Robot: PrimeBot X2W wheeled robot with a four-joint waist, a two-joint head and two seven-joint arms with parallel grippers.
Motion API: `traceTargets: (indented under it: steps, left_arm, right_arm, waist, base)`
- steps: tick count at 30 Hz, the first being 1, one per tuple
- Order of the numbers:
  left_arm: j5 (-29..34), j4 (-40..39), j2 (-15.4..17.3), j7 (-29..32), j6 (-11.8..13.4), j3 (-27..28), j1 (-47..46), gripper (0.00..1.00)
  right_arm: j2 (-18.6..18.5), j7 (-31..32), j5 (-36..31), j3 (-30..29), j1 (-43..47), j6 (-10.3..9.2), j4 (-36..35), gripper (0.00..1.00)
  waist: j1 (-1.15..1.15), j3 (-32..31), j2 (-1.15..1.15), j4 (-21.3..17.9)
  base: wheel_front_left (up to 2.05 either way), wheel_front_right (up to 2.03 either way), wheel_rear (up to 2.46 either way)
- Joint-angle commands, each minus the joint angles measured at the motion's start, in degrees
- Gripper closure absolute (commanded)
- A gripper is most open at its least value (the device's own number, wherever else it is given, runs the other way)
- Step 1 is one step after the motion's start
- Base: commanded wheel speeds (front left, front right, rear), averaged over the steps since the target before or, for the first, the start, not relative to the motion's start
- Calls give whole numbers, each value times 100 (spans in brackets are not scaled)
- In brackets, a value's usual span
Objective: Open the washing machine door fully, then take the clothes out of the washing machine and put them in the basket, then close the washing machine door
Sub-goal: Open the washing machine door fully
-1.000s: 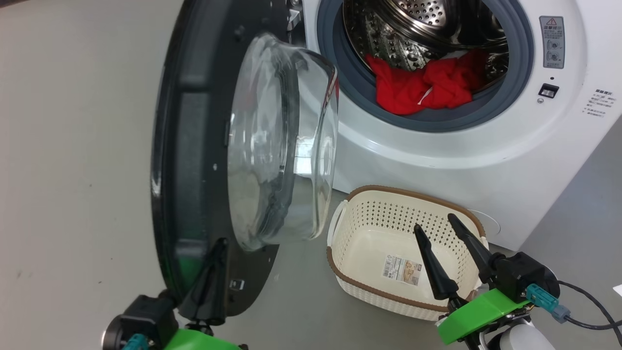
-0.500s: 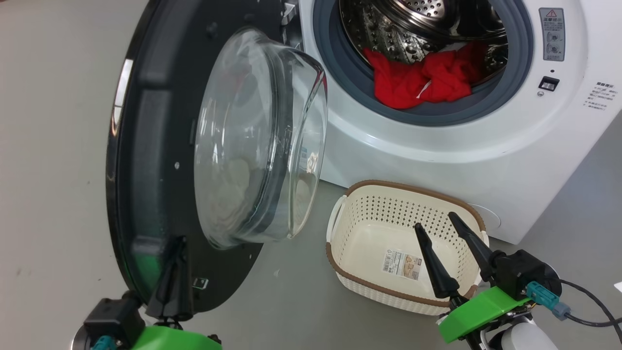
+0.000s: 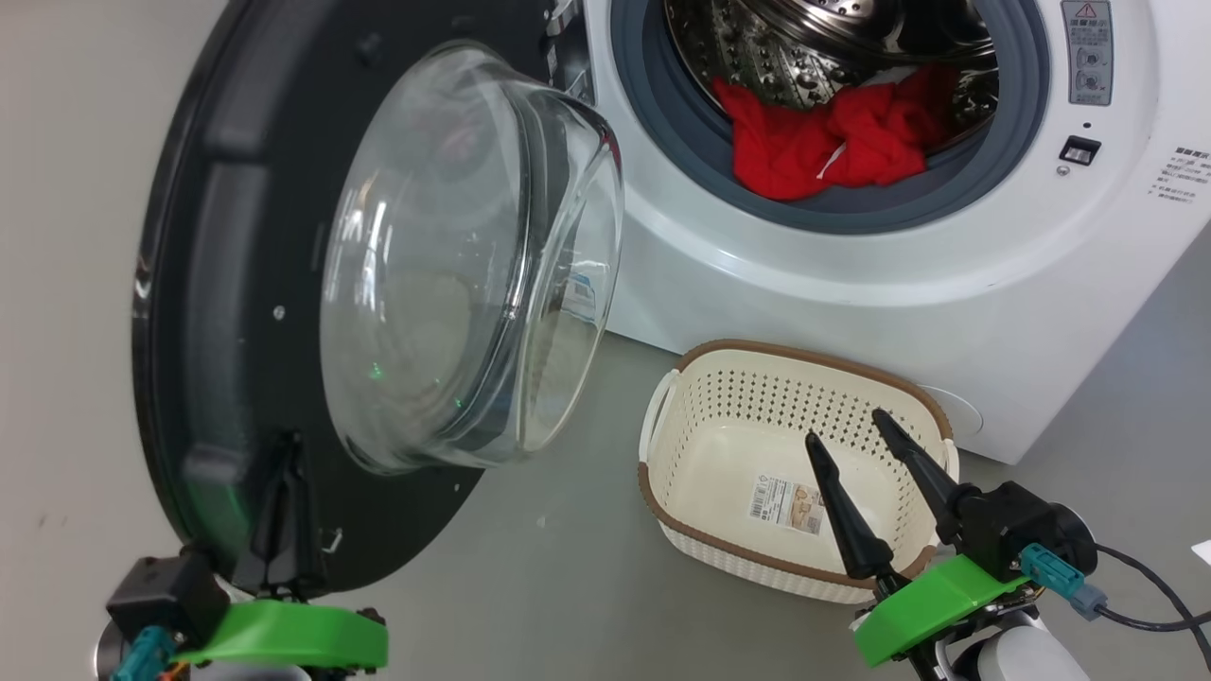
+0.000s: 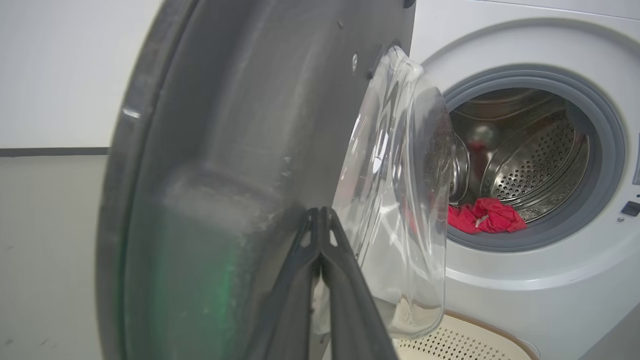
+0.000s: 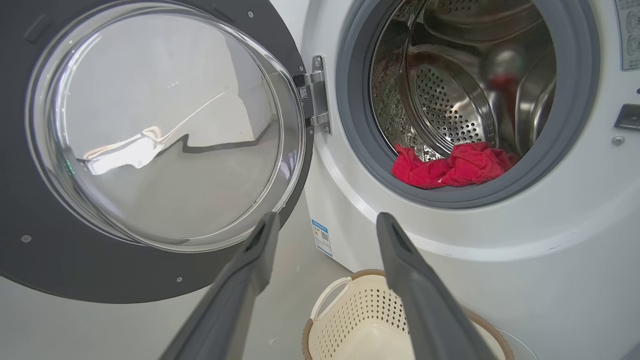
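The black washing machine door (image 3: 236, 284) with its bulging glass bowl (image 3: 454, 265) hangs open to the left of the white washing machine (image 3: 851, 284). My left gripper (image 3: 284, 445) is shut, its fingertips resting against the door's inner face near the lower rim, also seen in the left wrist view (image 4: 320, 215). Red clothes (image 3: 833, 137) lie at the front of the steel drum, on the grey rubber ring (image 5: 450, 172). The cream basket (image 3: 681, 454) stands on the floor below the opening. My right gripper (image 3: 847, 426) hovers open over the basket, nothing between its fingers (image 5: 260, 240).
Grey floor (image 3: 568, 586) spreads before the machine and to the door's left. A metal hinge (image 5: 315, 95) joins door and machine. A black cable (image 3: 1145, 615) trails from my right wrist at the lower right. A blue sticker (image 5: 322, 237) sits on the machine's lower front.
The door has swung farther open to the left with my shut left gripper pressed against it. The right gripper has stayed over the basket.
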Motion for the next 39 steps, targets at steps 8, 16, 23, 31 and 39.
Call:
traceTargets:
  steps: [8,16,23,31,39]
  left_arm:
    - [-137,242,76,-150,-56,563,-575,100]
    - [-55,559,17,-168,-224,976,-946,100]
    - [111,691,-143,-169,-371,1433,-1116,100]
    - [277,1053,-234,-169,-645,1962,-1405,100]
    - [446,1351,-329,-169,-859,2429,-1677,100]
  right_arm:
    - [20,83,-132,80,-37,34,-280,0]
    - [20,200,-261,45,-59,34,-410,0]
    - [20,283,-337,27,-62,34,-488,0]
    - [20,391,-415,10,-64,34,-588,0]
    - [20,476,-481,13,-62,34,-689,0]
  waist:
    - [0,166,0,-12]
    - [0,329,0,-17]
    - [0,411,0,-15]
    - [0,478,0,-7]
    - [0,562,0,14]
  base:
    - [0,0,0]
    - [0,0,0]
    - [0,0,0]
    - [0,0,0]
    - [0,0,0]
